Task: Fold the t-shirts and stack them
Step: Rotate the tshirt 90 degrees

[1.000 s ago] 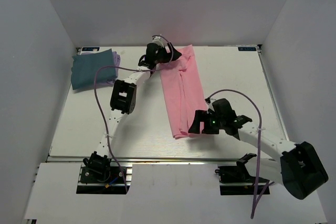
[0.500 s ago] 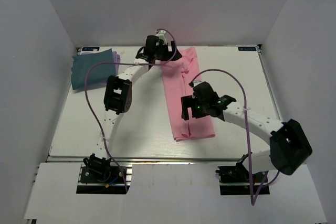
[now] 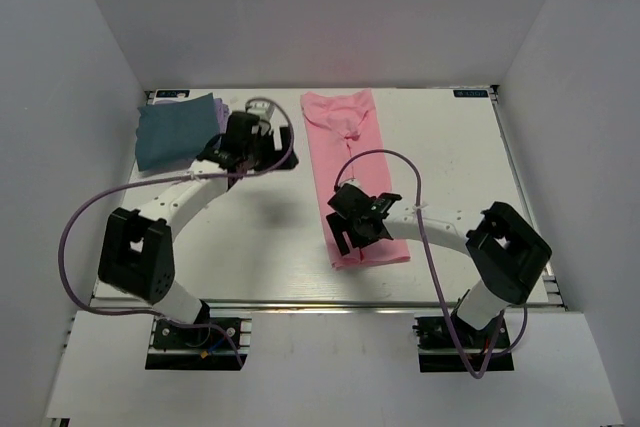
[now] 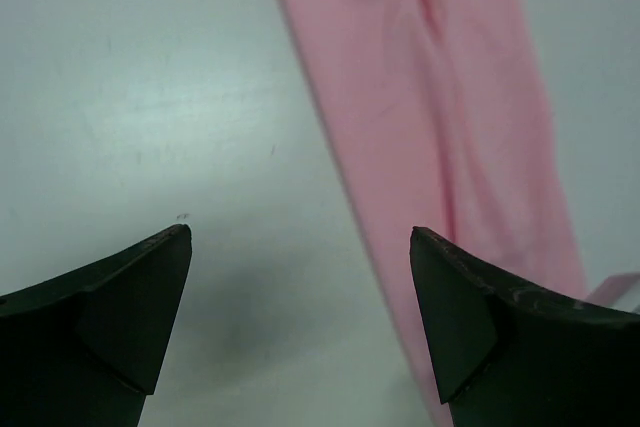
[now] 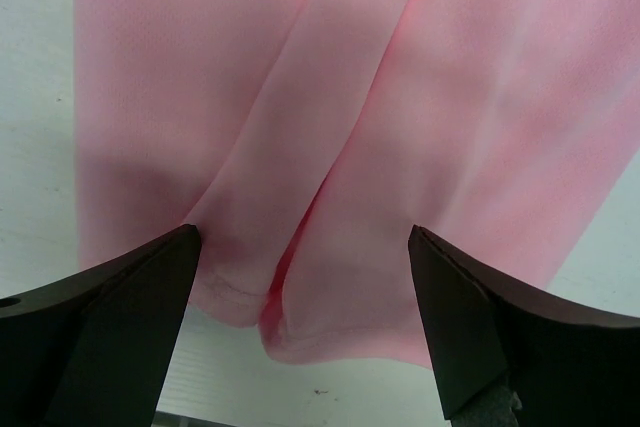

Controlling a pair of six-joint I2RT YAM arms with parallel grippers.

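Pink shirt (image 3: pixel 345 132): folded into long strip, mid-table (image 3: pixel 450 167), collar end far. Right gripper (image 5: pixel 303 232): above pink shirt's near hem, fingers spread, empty. Left gripper (image 4: pixel 300 232): just left of pink shirt, over bare table, fingers spread, empty. Teal shirt (image 3: pixel 175 134): folded, well left of pink shirt. Lavender shirt (image 3: pixel 223 107): edge showing at teal's right side.

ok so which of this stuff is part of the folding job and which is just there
Job: pink t-shirt, teal t-shirt, lavender t-shirt, left claw, right claw.
Just there: table, purple cables, corner stickers.
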